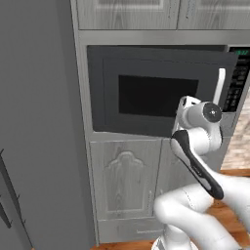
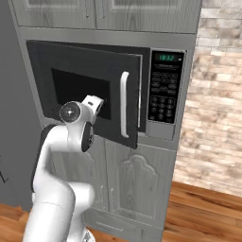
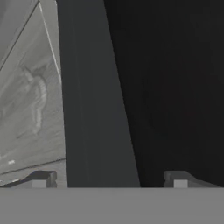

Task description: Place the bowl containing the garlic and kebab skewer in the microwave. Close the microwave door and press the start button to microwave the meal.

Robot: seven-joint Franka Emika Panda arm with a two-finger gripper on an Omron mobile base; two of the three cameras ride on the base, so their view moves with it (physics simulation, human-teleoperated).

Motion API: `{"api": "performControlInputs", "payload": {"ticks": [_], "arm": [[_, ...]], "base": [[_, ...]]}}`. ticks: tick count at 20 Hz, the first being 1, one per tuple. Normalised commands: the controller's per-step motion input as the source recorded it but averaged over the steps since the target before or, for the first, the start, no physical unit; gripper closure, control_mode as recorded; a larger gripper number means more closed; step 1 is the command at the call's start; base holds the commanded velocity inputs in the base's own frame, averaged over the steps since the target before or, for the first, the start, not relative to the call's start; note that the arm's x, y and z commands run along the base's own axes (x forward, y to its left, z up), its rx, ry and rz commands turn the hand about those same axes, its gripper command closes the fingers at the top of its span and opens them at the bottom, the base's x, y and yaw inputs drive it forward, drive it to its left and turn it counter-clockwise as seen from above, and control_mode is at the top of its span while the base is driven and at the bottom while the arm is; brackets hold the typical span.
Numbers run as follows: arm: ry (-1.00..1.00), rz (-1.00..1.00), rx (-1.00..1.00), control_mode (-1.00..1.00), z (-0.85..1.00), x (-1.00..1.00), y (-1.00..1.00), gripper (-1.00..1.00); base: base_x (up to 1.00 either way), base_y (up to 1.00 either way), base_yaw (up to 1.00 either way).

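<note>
Just ahead of the pincer, its fingertips spread wide and holding nothing, stands the microwave door, nearly shut; closing is under way, I judge; next, push it home, then reach right to the keypad.

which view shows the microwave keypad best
The right base view: the whole keypad faces the camera, with its green display at the top, right of the ajar door. The left base view catches the keypad as a narrow strip at the frame edge. The hand view looks at the door.
</note>
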Motion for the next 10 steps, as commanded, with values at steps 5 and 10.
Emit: {"api": "performControlInputs", "payload": {"ticks": [5,10], "arm": [[0.12,0.14,0.0,-1.0,0.1,1.0,0.0,-1.0],[0.13,0.06,0.0,-1.0,0.25,0.98,0.0,-1.0]], "base": [[0.0,0.0,0.0],[0.0,0.0,0.0]]}}
